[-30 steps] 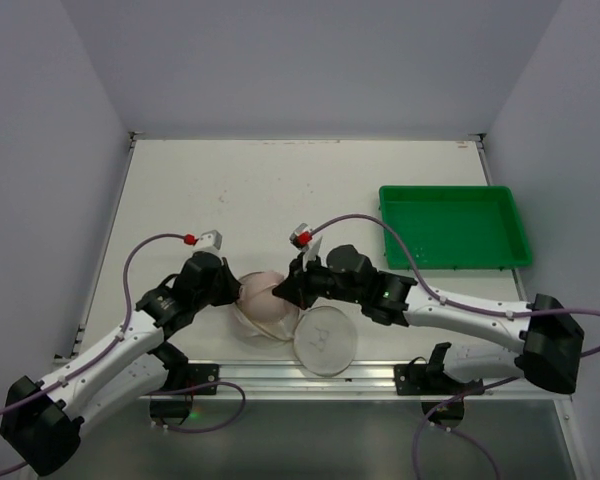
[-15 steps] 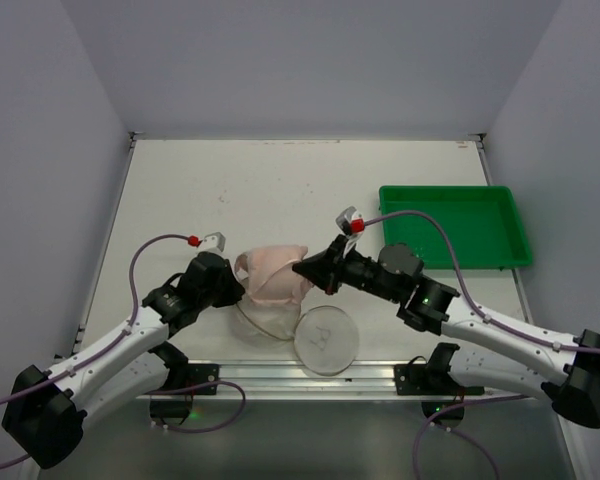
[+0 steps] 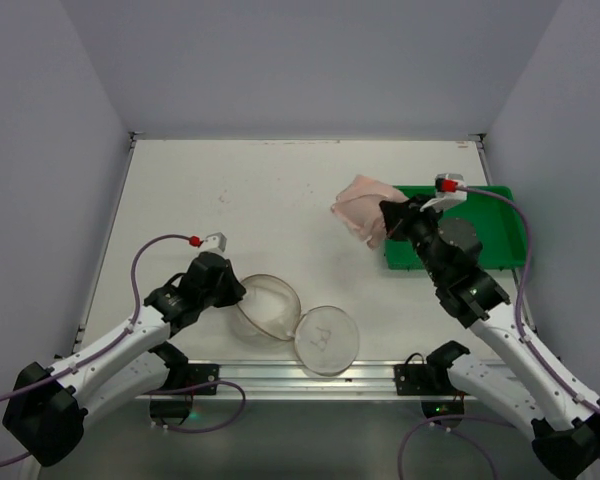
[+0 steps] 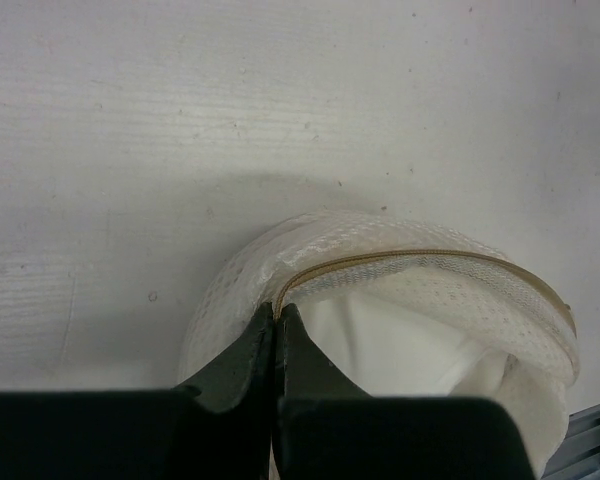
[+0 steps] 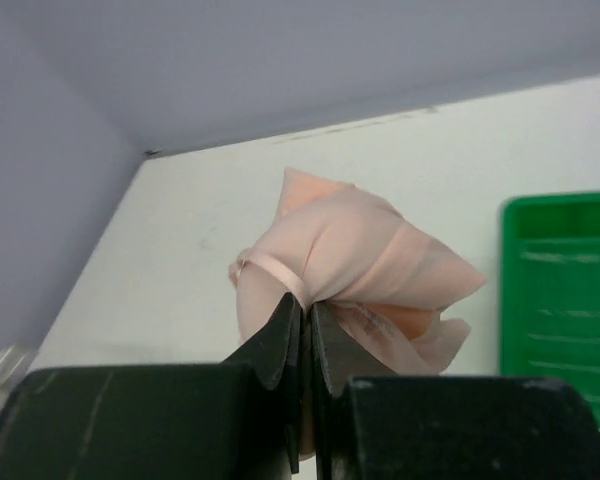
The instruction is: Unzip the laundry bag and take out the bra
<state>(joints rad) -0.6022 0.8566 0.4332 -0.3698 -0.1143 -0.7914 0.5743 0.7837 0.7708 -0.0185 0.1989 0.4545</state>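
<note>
The laundry bag (image 3: 268, 307) lies open near the table's front, its white mesh body with beige zip rim (image 4: 420, 258) gaping and its round lid (image 3: 326, 340) with the small sketch folded out flat beside it. My left gripper (image 3: 232, 290) is shut on the bag's rim at its left edge; in the left wrist view the left gripper (image 4: 278, 312) pinches the zip. My right gripper (image 3: 385, 222) is shut on the pink bra (image 3: 361, 208) and holds it in the air left of the green tray. The bra (image 5: 352, 262) bunches above the right gripper (image 5: 307, 305).
A green rectangular tray (image 3: 485, 200) sits at the right of the white table (image 3: 260, 190), partly behind my right arm. Grey walls enclose the back and sides. A metal rail runs along the front edge.
My right gripper has pulled the bra out of the bag and carried it up and right toward the green tray. The bag now sits empty; my left gripper stays on its rim.
</note>
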